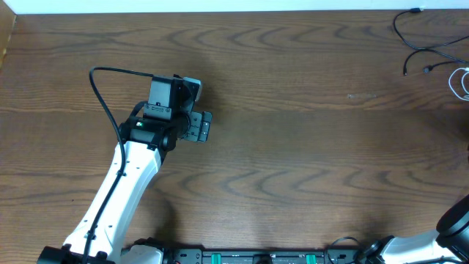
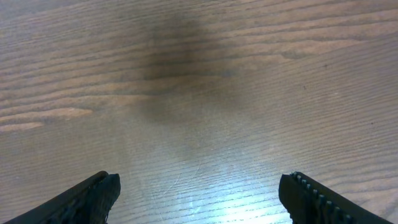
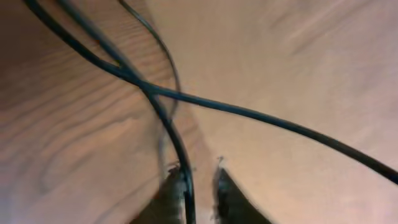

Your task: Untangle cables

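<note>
The left tool (image 1: 196, 107) hangs over the wooden table (image 1: 315, 154), well apart from cables (image 1: 419, 50) in its top-right corner.

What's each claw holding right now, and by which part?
The left claw is open, holding nothing. A black cable passes mid-length through the right claw; grip unclear.

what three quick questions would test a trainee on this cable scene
1. True or false: the left end effector is shut.
2. In the overhead view, the black cables lie: A) top right corner, B) centre, C) bottom left.
3. Fill in: beside them, at the right edge of that view, one cable is ___ in colour.
Key: 1 false; 2 A; 3 white.
</note>
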### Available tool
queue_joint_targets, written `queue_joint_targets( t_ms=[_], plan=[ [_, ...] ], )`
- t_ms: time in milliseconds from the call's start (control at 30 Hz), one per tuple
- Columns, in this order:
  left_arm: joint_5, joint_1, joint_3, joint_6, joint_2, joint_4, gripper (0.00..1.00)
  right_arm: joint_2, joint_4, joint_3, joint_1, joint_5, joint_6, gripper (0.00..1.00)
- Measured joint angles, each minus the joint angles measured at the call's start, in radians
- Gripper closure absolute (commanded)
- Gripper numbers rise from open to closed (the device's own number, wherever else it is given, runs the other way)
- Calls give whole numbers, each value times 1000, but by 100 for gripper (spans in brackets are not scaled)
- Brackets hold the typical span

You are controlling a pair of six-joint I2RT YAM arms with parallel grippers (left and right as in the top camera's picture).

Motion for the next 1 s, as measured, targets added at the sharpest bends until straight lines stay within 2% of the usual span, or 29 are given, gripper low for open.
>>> queue_joint_targets(
  t_ms=[333, 533, 867, 1000],
  plan=[
    [0, 0, 0, 0, 0, 0, 13, 0, -92, 0, -1, -294, 208, 1],
    [0, 0, 0, 0, 0, 0, 13, 0, -133, 0, 15, -510, 263, 1],
    [0, 0, 0, 0, 0, 0, 13, 0, -219, 1, 51, -728, 321, 1],
    [0, 0, 0, 0, 0, 0, 13, 0, -306, 2, 51, -739, 439, 1]
  ],
)
